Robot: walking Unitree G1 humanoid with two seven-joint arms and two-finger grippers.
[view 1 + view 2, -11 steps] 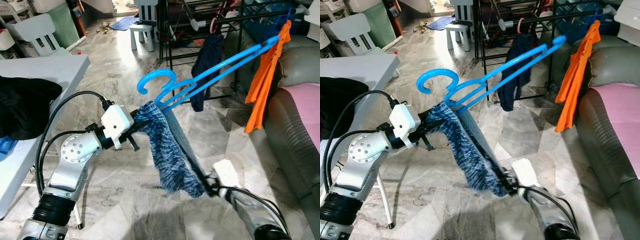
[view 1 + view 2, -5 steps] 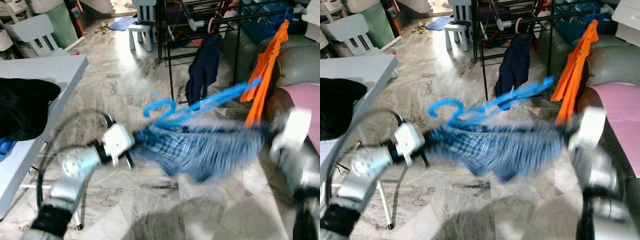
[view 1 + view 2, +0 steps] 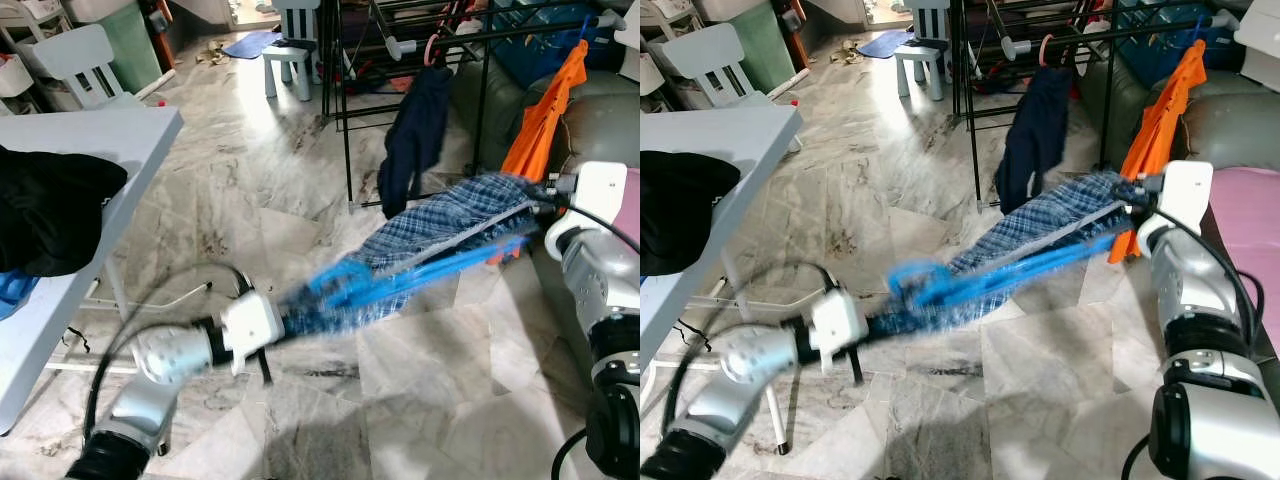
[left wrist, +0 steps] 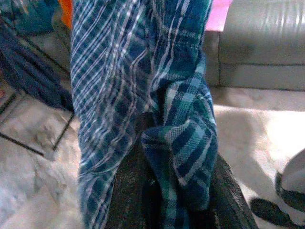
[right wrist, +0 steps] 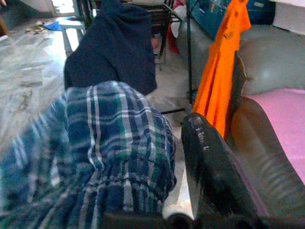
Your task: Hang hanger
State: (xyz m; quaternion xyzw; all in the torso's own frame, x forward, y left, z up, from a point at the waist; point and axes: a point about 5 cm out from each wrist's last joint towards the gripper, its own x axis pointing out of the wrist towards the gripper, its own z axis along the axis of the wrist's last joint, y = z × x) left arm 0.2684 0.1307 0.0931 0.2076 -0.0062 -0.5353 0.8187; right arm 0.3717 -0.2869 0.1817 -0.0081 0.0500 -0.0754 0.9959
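The blue hanger (image 3: pixel 420 280) lies slanted low over the marble floor (image 3: pixel 440 370), wrapped in a plaid blue garment (image 3: pixel 450 220) stretched between both arms. The left tool (image 3: pixel 290 322) pinches the garment's lower end by the hook; the right tool (image 3: pixel 535 205) is open, with one finger inside its upper end, near the orange cloth (image 3: pixel 540 110). Behind stands the black drying rack (image 3: pixel 345 90), a navy garment (image 3: pixel 412 125) hanging on it. The counter (image 3: pixel 90 150) edge borders the left, the sofa (image 3: pixel 600 100) the right, with open floor between.
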